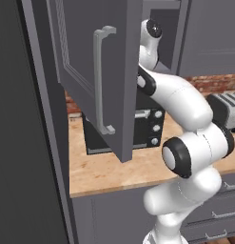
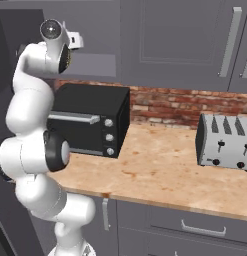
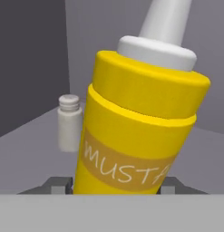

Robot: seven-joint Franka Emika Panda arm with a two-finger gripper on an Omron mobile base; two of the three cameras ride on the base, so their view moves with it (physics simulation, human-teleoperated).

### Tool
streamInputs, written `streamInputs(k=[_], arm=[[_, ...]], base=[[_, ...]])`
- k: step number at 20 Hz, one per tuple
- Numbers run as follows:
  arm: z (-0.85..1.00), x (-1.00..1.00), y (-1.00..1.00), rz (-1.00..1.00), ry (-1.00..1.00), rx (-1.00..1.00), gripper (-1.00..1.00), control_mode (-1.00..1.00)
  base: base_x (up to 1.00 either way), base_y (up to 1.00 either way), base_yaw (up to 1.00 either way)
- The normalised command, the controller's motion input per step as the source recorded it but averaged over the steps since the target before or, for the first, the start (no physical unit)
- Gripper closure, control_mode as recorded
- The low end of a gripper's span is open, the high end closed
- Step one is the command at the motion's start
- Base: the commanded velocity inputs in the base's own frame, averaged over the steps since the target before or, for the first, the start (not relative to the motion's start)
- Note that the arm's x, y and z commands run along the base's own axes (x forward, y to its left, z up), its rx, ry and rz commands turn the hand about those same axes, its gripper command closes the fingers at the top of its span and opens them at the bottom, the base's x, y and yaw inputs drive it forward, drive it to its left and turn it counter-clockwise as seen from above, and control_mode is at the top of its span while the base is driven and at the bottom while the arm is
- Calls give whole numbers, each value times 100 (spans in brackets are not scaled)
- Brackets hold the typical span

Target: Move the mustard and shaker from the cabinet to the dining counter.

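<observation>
Mustard (image 3: pixel 136 131): glossy yellow cylinder, pale conical nozzle, pinched between dark fingertips (image 3: pixel 56 185) | shaker (image 3: pixel 69 123): small white, ridged cap, behind on cabinet (image 3: pixel 31 136) shelf

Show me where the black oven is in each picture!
Left base view: the black toaster oven sits mid-picture, half behind the open cabinet door.
Right base view: left of centre, on the wood worktop.
Hand view: faces the mustard inside the cabinet.
Shared landmark: silver toaster, right of the oven.
</observation>
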Motion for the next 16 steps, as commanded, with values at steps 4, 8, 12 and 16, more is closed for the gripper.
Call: streamInputs(k=[4,8,12,16], arm=[[19,-94,-26,-1,-2,0,100,-100],[11,-100,-50,-1,0,-1,100,-100],[1,-100,-57,0,-3,-4,100,-100],[0,-100,-51,0,-11,-8,100,-100]], base=[[0,0,0],[0,0,0],[0,0,0],[0,0,0]])
